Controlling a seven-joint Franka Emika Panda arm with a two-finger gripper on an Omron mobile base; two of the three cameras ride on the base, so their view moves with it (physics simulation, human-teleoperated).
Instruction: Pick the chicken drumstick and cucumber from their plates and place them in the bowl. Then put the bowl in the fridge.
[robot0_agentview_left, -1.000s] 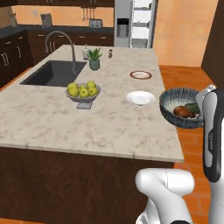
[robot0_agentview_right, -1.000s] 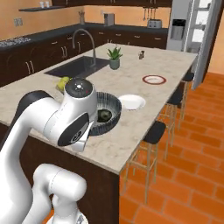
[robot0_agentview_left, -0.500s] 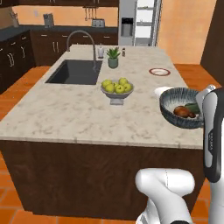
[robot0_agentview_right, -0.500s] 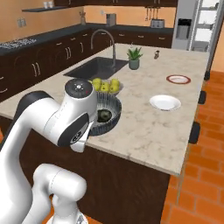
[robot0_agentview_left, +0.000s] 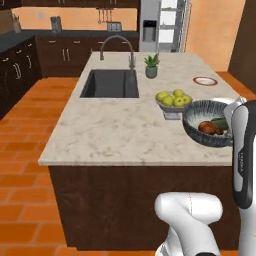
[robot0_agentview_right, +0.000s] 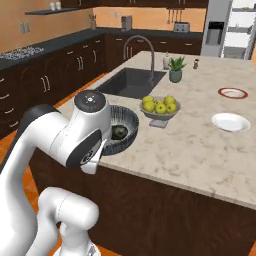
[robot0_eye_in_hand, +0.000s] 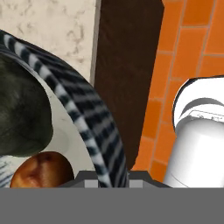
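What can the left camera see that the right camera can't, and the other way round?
The left base view alone shows the chicken drumstick lying in the bowl beside the cucumber. The right base view alone shows a stovetop on the far counter. Both show the bowl, cucumber, red-rimmed plate, fruit bowl, potted plant, sink and fridge.

grey-blue ribbed bowl (robot0_agentview_left: 206, 131), reddish-brown drumstick (robot0_agentview_left: 210, 128), dark green cucumber (robot0_agentview_left: 220, 123)

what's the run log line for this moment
phase: carry bowl to fridge | fingers: shut on bowl rim | in bowl: chicken drumstick, cucumber | fridge: open, far
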